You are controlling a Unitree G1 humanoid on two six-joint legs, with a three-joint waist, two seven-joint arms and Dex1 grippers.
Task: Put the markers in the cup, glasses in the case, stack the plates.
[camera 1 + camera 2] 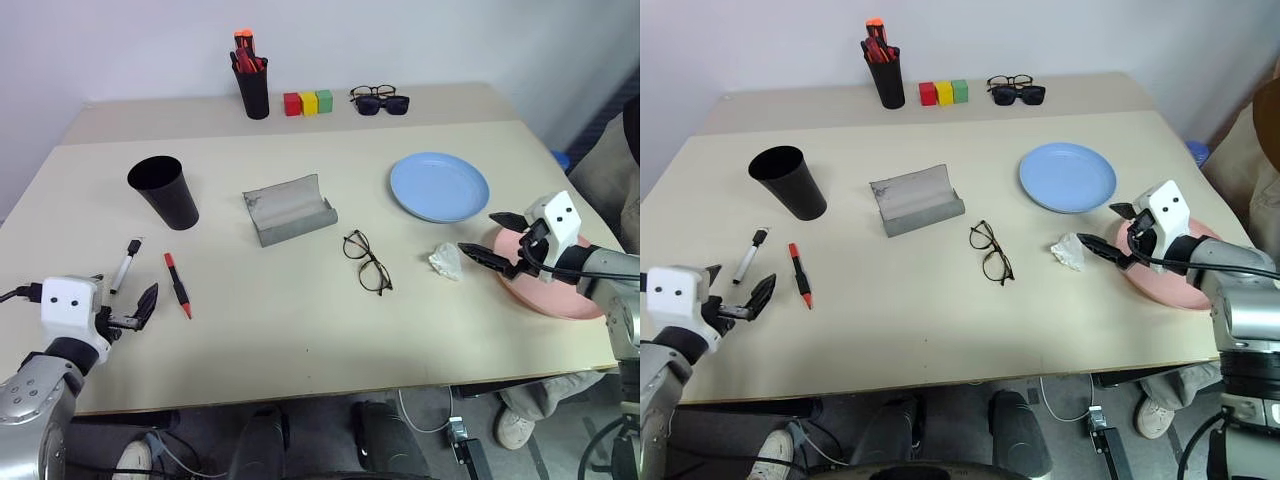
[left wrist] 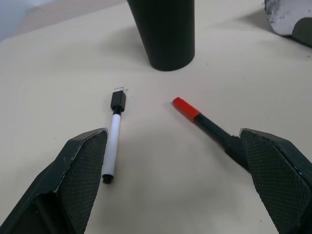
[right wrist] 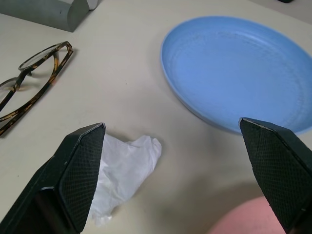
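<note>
My left gripper (image 1: 138,312) hangs with fingers spread, the red marker (image 1: 178,285) and white marker (image 1: 124,265) just ahead, the cup (image 1: 165,191) beyond. Clipping one could roll it. My right gripper (image 1: 500,244), also spread, sits over the pink plate (image 1: 560,297); a crumpled tissue (image 1: 446,261) could snag. Farther: glasses (image 1: 367,261), case (image 1: 288,209), blue plate (image 1: 439,186).

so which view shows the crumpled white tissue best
The right wrist view: the crumpled white tissue lies close up between the open right gripper's fingers. Both eye views show it small, between the tortoiseshell-frame glasses and pink plate.
</note>
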